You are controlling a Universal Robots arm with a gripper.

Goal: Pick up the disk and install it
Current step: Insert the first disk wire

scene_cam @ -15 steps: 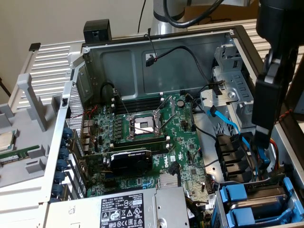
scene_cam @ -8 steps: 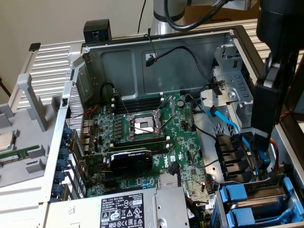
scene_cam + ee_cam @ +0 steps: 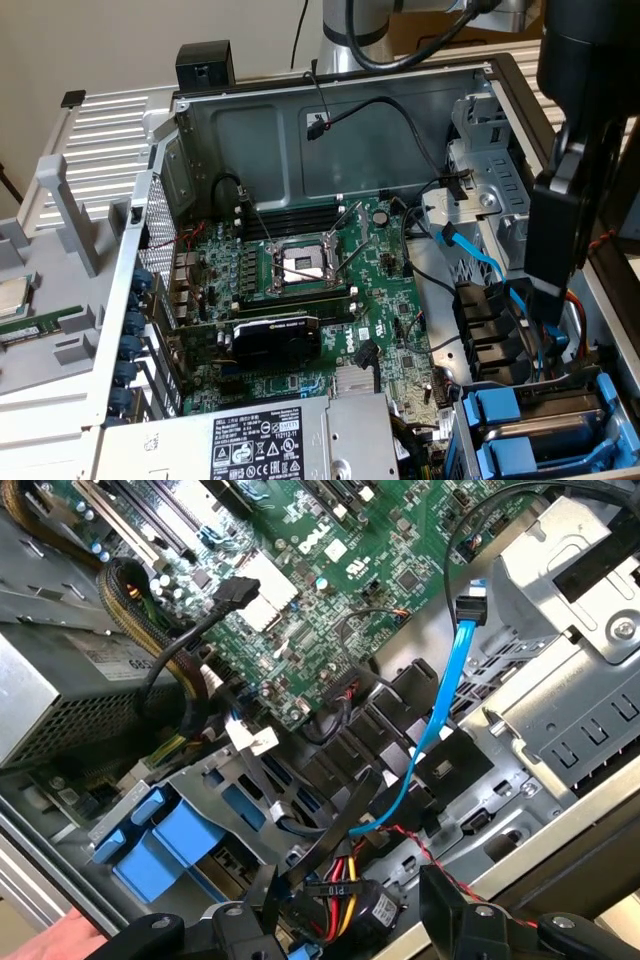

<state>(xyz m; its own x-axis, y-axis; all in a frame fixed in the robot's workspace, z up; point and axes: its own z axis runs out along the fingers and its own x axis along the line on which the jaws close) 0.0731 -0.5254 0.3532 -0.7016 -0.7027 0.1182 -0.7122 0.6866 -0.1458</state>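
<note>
My gripper hangs open over the drive bay corner of an open computer case, with only cables showing between its black fingers. In the exterior view the gripper comes down at the exterior view's right, above black cable connectors. Two blue-railed trays sit side by side in the bay just below. Whether one of them holds the disk I cannot tell; no label shows.
A blue SATA cable and red-yellow-black power wires hang under the gripper. The green motherboard, power supply and metal drive cage surround it. A processor chip and a memory stick lie outside the case.
</note>
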